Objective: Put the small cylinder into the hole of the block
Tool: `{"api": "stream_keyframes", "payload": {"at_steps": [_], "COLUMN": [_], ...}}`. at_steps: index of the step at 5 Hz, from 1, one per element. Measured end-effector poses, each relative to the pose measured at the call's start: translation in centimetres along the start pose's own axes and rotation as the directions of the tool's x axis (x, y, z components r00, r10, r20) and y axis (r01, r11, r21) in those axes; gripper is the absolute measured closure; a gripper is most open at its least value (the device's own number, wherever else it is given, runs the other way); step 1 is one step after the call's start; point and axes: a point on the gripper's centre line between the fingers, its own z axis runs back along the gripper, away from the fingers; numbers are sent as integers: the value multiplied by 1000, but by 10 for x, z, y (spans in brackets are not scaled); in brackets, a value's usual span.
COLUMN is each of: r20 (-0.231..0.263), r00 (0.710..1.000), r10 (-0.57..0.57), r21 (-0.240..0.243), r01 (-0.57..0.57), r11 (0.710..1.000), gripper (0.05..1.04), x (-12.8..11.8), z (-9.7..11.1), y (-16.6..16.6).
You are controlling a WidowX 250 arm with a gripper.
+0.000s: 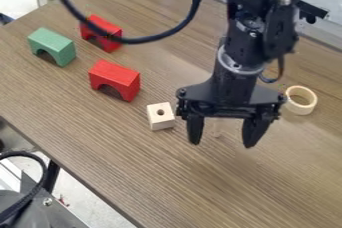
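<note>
The black gripper [222, 144] hangs over the middle of the table, its two fingers spread apart. Between and behind them, under the palm, a faint pale upright shape looks like the small cylinder [217, 127]; neither finger appears to touch it, and its upper part is hidden by the gripper. Just left of the left finger, the pale wooden block [159, 122] sits on the table with its round hole facing up.
Left of the block are a red arch block [115, 75], a second red arch [102, 28] farther back and a green arch [55, 41]. A pale wooden ring [300, 100] lies right of the gripper. The table's edge runs diagonally at lower left. A black cable loops above the table.
</note>
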Motion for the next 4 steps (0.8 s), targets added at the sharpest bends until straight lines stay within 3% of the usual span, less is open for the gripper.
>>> {"api": "stream_keyframes", "payload": {"at_steps": [3,4], "r20": [3,-11], "r00": [999,1000], "r10": [33,26], "r21": [-22,-6], "r01": [-33,-26], "r11": [999,1000], "gripper": [121,401], "x": [40,44], "z": [-13,-20], "y": [-7,-11]}}
